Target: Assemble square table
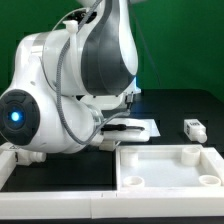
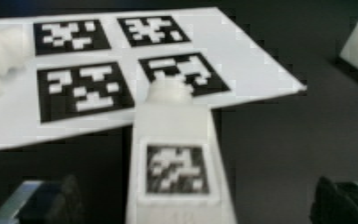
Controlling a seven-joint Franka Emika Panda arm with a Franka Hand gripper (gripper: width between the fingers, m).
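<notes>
Now | wrist view: I see pincer (image 2: pixel 190 198) wide open, gripping nothing, astride stubby white tagged leg (image 2: pixel 172 140) by the marker board (image 2: pixel 87 110) | exterior view only: white plastic square rimmed panel (image 1: pixel 165 166) on black tabletop (image 1: pixel 180 105).

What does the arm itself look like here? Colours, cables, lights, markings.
The arm has glossy white rounded shells, with dark grey sections at the joints. A round blue light glows in its housing at the exterior view's left. Thin grey cables run along the upper links. The gripper has dark jaws, seen only as blurred black blocks in the wrist view. No lettering is legible.
</notes>
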